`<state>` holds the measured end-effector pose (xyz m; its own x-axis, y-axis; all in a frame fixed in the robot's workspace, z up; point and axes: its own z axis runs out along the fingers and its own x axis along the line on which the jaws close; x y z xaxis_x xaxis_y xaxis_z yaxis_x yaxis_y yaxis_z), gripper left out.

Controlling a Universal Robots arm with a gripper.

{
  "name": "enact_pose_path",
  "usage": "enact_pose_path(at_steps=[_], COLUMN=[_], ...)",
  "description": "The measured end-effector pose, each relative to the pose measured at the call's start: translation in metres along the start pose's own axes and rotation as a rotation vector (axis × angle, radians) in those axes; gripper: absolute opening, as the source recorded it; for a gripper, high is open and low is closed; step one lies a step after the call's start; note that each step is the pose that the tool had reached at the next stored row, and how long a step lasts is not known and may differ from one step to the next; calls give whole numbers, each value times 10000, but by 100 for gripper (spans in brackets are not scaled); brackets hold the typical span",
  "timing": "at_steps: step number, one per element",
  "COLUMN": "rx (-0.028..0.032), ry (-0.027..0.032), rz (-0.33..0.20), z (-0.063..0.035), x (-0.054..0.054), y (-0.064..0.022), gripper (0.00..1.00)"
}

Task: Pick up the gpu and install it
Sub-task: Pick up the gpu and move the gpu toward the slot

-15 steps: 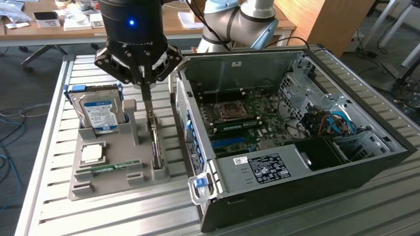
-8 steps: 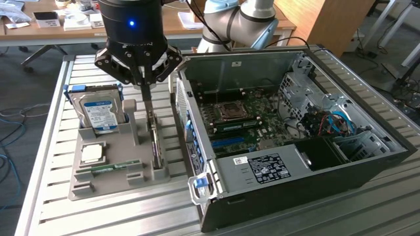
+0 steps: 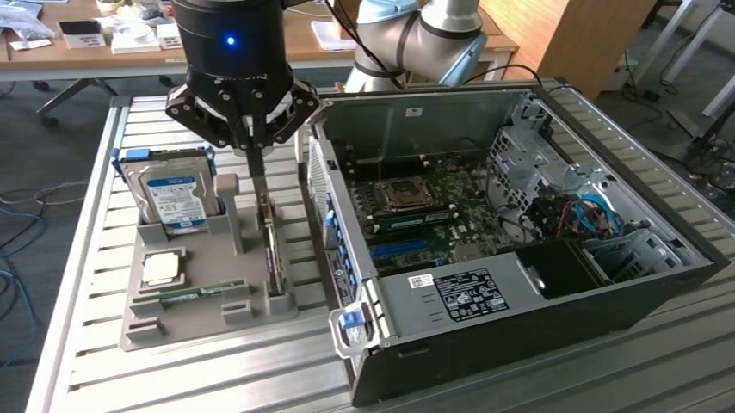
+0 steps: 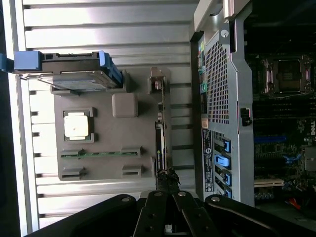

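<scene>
Gripper (image 4: pixel 167 175) jaws shut on nothing near gpu (image 4: pixel 159 138) upper edge; gpu vert. in tray (image 4: pixel 101 136).

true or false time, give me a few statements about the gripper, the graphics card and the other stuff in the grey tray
1. The gripper is shut on nothing near the top edge of the graphics card. True.
2. The graphics card already sits inside the computer case. False: it stands on edge in the grey tray beside the case.
3. The hard drive lies flat. False: it stands upright in the tray.
4. The processor lies flat in the tray. True.
</scene>
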<state>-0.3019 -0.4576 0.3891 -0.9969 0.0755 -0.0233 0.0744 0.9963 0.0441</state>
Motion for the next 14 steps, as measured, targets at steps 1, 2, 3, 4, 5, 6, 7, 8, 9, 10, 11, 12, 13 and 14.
enact_pose_path(at_steps=[1, 2, 3, 4, 5, 6, 7, 8, 9, 10, 11, 12, 13, 14], rx=[0, 0, 0, 0, 0, 0, 0, 0, 0, 0, 0, 0, 0, 0], ry=[0, 0, 0, 0, 0, 0, -1, 0, 0, -1, 0, 0, 0, 0], rz=[0, 0, 0, 0, 0, 0, 0, 0, 0, 0, 0, 0, 0, 0], z=[0, 0, 0, 0, 0, 0, 0, 0, 0, 0, 0, 0, 0, 0], x=[0, 0, 0, 0, 0, 0, 0, 0, 0, 0, 0, 0, 0, 0], y=[0, 0, 0, 0, 0, 0, 0, 0, 0, 0, 0, 0, 0, 0], gripper=[11, 11, 11, 11, 17, 23, 29, 29, 29, 36, 36, 36, 36, 36])
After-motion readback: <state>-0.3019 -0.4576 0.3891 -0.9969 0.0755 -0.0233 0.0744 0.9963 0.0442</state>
